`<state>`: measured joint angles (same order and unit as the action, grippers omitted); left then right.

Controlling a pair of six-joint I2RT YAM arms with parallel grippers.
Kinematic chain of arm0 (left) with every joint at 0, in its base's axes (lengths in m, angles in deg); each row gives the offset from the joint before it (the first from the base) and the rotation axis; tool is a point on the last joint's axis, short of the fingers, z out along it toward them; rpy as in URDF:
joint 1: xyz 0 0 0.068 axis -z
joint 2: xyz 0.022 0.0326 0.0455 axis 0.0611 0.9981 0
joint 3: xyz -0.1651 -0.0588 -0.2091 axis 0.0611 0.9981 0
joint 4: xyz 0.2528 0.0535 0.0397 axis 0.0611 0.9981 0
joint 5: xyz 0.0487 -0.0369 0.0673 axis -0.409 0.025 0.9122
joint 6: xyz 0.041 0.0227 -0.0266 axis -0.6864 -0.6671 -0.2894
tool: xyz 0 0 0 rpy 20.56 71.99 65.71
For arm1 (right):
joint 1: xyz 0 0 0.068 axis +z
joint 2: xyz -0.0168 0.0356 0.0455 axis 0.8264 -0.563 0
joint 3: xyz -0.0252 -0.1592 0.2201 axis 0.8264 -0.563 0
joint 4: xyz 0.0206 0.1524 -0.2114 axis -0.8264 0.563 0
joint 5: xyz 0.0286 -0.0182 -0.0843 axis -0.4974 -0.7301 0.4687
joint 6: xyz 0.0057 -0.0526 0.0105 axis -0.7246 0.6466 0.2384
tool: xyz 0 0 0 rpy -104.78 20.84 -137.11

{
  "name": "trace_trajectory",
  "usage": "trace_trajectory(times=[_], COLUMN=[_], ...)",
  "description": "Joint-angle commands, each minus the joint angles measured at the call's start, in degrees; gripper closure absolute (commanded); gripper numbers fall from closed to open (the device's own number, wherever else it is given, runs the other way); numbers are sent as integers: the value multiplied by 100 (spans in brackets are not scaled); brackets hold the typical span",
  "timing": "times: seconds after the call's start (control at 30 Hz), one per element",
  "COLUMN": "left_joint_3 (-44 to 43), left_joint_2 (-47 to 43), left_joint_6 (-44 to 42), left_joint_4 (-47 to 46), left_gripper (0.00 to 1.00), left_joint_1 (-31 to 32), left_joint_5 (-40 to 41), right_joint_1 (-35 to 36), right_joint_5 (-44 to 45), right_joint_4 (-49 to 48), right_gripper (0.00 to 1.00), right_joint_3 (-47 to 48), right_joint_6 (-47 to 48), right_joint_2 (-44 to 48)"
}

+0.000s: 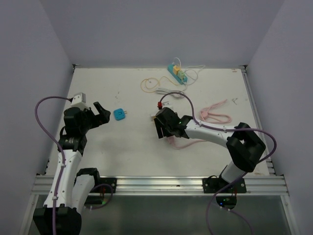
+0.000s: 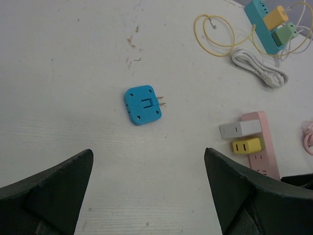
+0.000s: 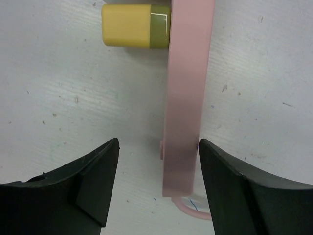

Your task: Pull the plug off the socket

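**Blue plug loose on the bench, both tools wide**

The blue plug (image 2: pixel 142 105) lies flat on the bench (image 2: pixel 73 58), well apart from the pink power strip (image 3: pixel 188 88) and out of any socket. Its body is nearly square, so the two metal pins give its direction: they point toward the strip.

The strip is the long thing here. From my right wrist it runs straight away from me. A yellow plug (image 3: pixel 134 25) is seated in its side near the far end and sticks out square to the strip's length.

My left tool (image 2: pixel 147 152) is wide apart and holds nothing. The blue plug lies ahead of it, centred between the two fingers but clear of both. It is on the side of the left tool that faces the strip.

My right tool (image 3: pixel 157 147) hangs over the near end of the strip with its jaws apart. The strip passes between the fingers and close to the right one. Bare bench shows between the strip and the left finger. I cannot tell whether the right finger touches the strip's edge.

The left wrist view shows a white plug (image 2: pixel 238 129) seated in the strip just beyond the yellow one, which the right wrist view cuts off. The top view shows both tools at once, with the blue plug between my left tool and the strip.
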<state>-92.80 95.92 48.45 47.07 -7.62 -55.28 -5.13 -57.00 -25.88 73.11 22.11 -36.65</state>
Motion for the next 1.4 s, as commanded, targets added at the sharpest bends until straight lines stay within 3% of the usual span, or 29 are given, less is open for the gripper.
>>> trace_trajectory(times=[0.0, 0.27, 0.57, 0.67, 0.73, 0.83, 1.17, 1.37], left_joint_3=[-31, 22, 48, 66, 101, 215, 1102, 1217], left_joint_2=[-75, -92, -57, -48, -40, -48, 83, 408], left_joint_6=[-215, -241, -232, -258, -241, -49, 1551, 2544], left_joint_4=[-218, -279, -332, -376, -428, -569, -1385, -1973], left_gripper=[1, 0, 0, 1, 1, 2, 2, 2], left_joint_1=[-36, -36, -36, -36, -36, -36, 139, 1289], left_joint_5=[-253, -376, -516, -647, -736, -938, -1563, -694], right_joint_1=[-7, -139, -227, -236, -253, -245, -245, -244], right_joint_5=[357, 410, 331, 331, 322, 139, -1144, -1646], right_joint_4=[61, -220, -598, -704, -800, -1071, -2364, -2839], right_gripper=[31, 37, 53, 68, 86, 100, 100, 100], right_joint_3=[306, 61, -194, -325, -396, -633, -1565, -1767], right_joint_6=[116, 54, 54, 37, 54, 98, 19, -77], right_joint_2=[-291, -503, -626, -591, -538, -337, 349, 341])
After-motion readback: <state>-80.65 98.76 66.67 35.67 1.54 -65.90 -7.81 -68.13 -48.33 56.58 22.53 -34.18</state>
